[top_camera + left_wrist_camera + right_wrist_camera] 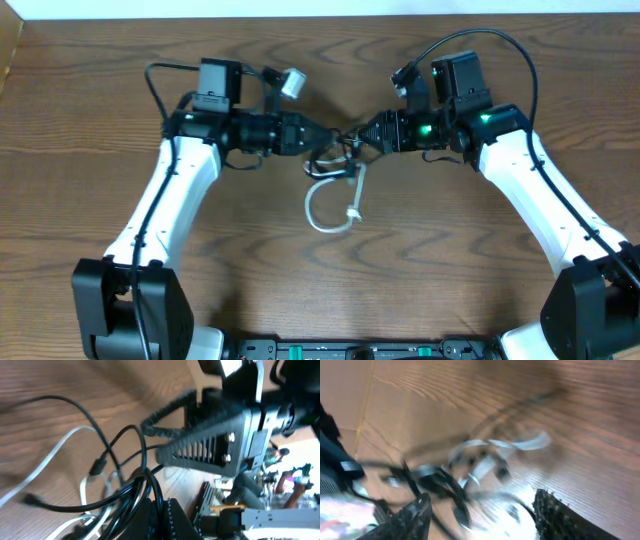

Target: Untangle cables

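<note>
Your left gripper [328, 137] is clamped on the black strands of the cables [336, 163], which bunch at its fingertips in the left wrist view. Your right gripper [362, 135] faces it closely, with its fingers [415, 517] spread wide around the blurred tangle. The white cable [318, 212] hangs in a loop above the desk [250, 260] just below both.

Blurred cables [470, 467] lie just beyond the wide-spread gripper [482, 500].
</note>
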### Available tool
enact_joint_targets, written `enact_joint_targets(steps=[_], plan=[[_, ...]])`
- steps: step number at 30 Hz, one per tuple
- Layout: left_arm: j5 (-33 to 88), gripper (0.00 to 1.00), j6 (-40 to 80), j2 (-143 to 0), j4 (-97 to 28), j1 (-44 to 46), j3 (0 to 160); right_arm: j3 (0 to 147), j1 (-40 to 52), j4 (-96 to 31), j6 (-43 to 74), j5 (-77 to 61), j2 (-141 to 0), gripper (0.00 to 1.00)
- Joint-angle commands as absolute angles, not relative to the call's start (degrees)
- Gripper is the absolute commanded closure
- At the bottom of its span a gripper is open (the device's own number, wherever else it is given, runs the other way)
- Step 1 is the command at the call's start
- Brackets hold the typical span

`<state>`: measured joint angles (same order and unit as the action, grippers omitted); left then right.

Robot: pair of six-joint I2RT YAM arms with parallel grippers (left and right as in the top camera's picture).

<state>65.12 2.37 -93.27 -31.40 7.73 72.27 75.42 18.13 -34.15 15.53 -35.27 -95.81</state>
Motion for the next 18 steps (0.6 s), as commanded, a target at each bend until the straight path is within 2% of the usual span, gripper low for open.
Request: enact_joint_targets(steps=[1, 6, 15, 18], plan=[[67.5, 0.93, 3.7, -93.1, -32.7, 5.4, 73.3, 75.9, 17.1, -35.8, 2.0, -37.8, -96.3, 0.36], [68.3, 0.93, 3.7, -93.1, -33.6, 5.5, 73.3, 75.9, 17.1, -35.6, -8.8, -47.2, -96.3, 0.33], [73.3, 0.93, 4.2, -93.1, -34.7, 5.5, 73.3, 75.9, 18.7, -36.3, -20.9, -44.1, -97.6, 0.28], [73.3, 0.93, 4.6, -93.1, -35.0, 5.5, 73.3, 75.9, 18.8, -37.3, -24.3, -41.7, -97.8, 0.24]])
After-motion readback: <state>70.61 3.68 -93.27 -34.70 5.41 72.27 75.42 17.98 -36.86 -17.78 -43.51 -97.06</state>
